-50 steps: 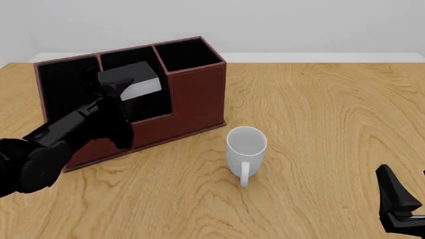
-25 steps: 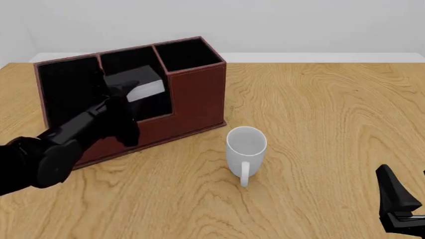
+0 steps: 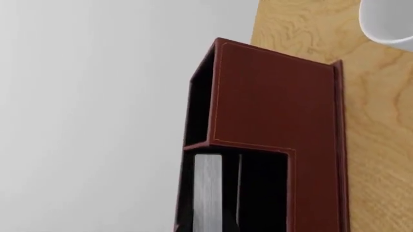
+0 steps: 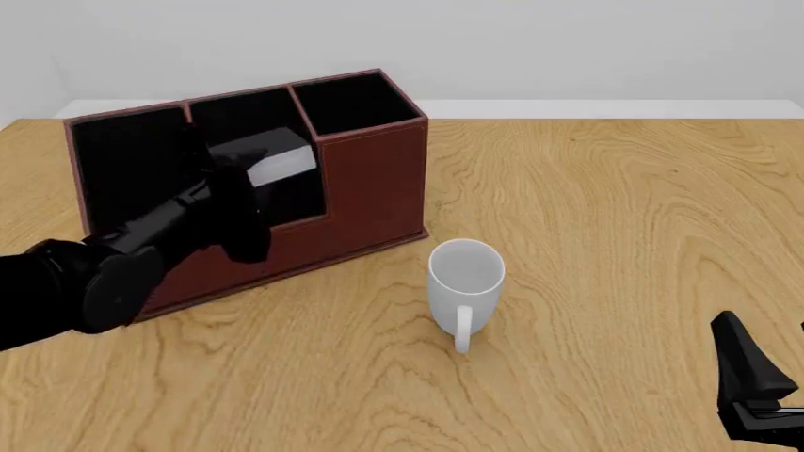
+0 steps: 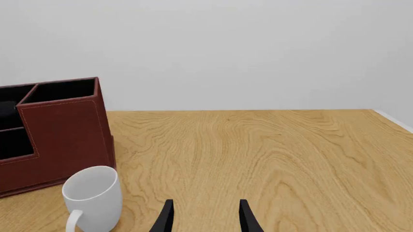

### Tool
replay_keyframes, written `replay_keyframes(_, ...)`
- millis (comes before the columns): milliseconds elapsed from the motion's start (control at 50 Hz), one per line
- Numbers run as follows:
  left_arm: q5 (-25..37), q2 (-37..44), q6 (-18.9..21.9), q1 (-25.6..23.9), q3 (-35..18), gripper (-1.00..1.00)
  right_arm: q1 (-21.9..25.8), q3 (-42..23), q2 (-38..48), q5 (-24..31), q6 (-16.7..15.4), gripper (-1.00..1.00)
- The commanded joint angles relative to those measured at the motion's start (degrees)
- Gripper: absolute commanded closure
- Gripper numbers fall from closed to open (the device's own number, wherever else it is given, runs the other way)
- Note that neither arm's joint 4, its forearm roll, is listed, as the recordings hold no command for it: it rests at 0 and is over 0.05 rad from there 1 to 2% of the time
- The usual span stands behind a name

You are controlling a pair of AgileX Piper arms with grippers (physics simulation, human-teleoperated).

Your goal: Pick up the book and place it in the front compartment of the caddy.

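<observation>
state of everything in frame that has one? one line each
book: held tilted at the caddy's low front slot, partly above its rim, not yet seated.
caddy: upright on the table, other slots show nothing inside.
white mug: upright, looks empty, handle toward the camera, apart from the caddy.
left gripper: shut on the book.
right gripper: open, holding nothing, low over the table.

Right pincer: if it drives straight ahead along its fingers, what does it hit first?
Nothing close, it seems. The right pincer points over bare table toward the far wall. The white mug and caddy sit off to one side, though depth is hard to judge.
</observation>
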Motion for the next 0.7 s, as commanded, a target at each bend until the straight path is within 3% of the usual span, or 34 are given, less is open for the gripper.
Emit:
replay_keyframes(20,2.4,0.2,-1.1,0.3,-3.1,1.00,0.0,0.0,0.0,0.0,0.0,-1.00)
replay_keyframes(700,8.0,4.5,-5.4,2.2,-9.1,1.00,0.0,0.0,0.0,0.0,0.0,-1.00)
